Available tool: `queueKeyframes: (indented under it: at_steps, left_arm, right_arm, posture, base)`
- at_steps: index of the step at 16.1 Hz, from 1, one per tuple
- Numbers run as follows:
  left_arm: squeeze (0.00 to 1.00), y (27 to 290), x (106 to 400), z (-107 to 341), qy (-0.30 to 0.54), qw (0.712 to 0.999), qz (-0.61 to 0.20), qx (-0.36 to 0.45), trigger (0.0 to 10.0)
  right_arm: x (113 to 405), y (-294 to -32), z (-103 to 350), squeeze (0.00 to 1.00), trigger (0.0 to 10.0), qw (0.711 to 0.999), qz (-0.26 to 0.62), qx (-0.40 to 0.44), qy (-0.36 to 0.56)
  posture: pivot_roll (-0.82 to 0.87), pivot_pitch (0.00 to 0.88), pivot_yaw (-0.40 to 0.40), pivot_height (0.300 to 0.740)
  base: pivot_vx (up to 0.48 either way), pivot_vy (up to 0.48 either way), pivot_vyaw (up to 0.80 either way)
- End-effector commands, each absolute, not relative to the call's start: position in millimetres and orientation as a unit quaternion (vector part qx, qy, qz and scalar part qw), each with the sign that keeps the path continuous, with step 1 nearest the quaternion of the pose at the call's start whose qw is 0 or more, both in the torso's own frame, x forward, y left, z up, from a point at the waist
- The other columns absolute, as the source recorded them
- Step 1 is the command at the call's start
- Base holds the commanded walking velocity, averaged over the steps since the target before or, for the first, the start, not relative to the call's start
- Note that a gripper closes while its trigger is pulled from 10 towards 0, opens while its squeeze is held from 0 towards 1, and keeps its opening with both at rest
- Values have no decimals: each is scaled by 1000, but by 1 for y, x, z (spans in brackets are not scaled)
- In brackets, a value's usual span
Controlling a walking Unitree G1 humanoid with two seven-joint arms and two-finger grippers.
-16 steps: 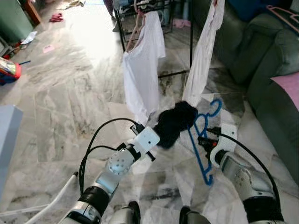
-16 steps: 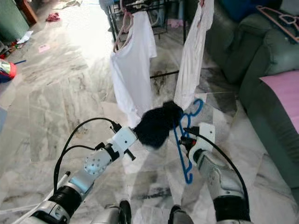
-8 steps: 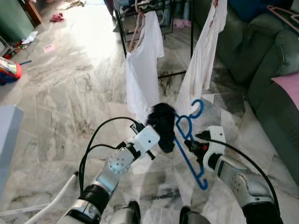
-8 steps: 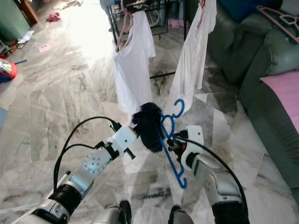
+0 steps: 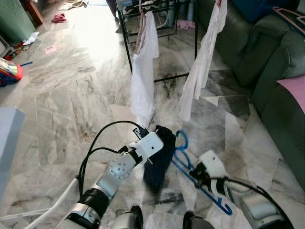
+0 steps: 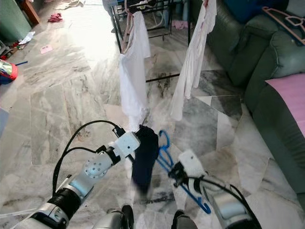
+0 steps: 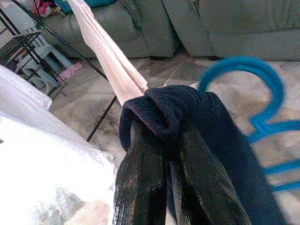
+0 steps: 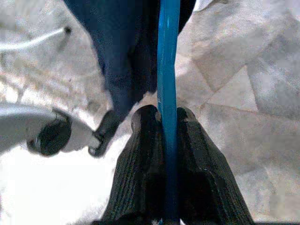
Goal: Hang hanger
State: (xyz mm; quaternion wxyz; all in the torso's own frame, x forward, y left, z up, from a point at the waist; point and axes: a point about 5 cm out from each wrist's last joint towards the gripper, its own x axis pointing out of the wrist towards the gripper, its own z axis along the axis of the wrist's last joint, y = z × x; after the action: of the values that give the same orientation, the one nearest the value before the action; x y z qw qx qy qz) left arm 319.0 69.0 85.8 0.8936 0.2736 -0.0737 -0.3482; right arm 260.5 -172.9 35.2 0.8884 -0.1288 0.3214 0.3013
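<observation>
While left pincer (image 7: pixel 159 187) pinches limp cloth (image 5: pixel 157 162), right pincer (image 8: pixel 164 154) clamps stiff, light hanger (image 5: pixel 200 179), rack (image 5: pixel 162 43) at 12 o'clock.

A grey-veined marble tile floor (image 5: pixel 71 109) carries the whole scene, brightly lit toward the far side. On it, at the far middle, stands a black metal clothes rack (image 5: pixel 125 45), its thin legs and low crossbar resting on the tiles. At the far left lie a small red cloth (image 5: pixel 58 18), a pink scrap (image 5: pixel 49 49) and a pale piece of paper (image 5: pixel 30 38). A red and blue toy (image 5: pixel 8 71) sits at the left edge. A green sofa (image 5: pixel 267 62) stands on the floor along the right side, reaching from far to near.
</observation>
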Motion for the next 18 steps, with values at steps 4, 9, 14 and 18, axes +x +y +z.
queueKeyframes:
  at_steps: [4, 9, 14, 18]
  left_arm:
    - [0, 76, 324, 91, -88, 888, -341, 295, 10000]
    - [0, 79, 328, 97, -101, 889, -333, 299, 10000]
    - [0, 84, 330, 98, -107, 889, -321, 308, 10000]
    - [0, 93, 333, 96, -99, 895, -300, 316, 10000]
  right_arm:
    - [237, -169, 26, 0, 10000, 850, 381, -150, 333]
    - [239, -212, 10, 0, 10000, 868, 267, -186, 375]
    - [274, -253, 36, 0, 10000, 951, 19, -80, 299]
    - [287, -251, 52, 0, 10000, 970, -46, -2, 239]
  posture:
    - [19, 247, 111, 740]
    - [19, 246, 117, 740]
    - [19, 249, 121, 740]
    - [17, 250, 122, 740]
  base:
    - [0, 0, 0]
    - [0, 0, 0]
    - [0, 0, 0]
    - [0, 0, 0]
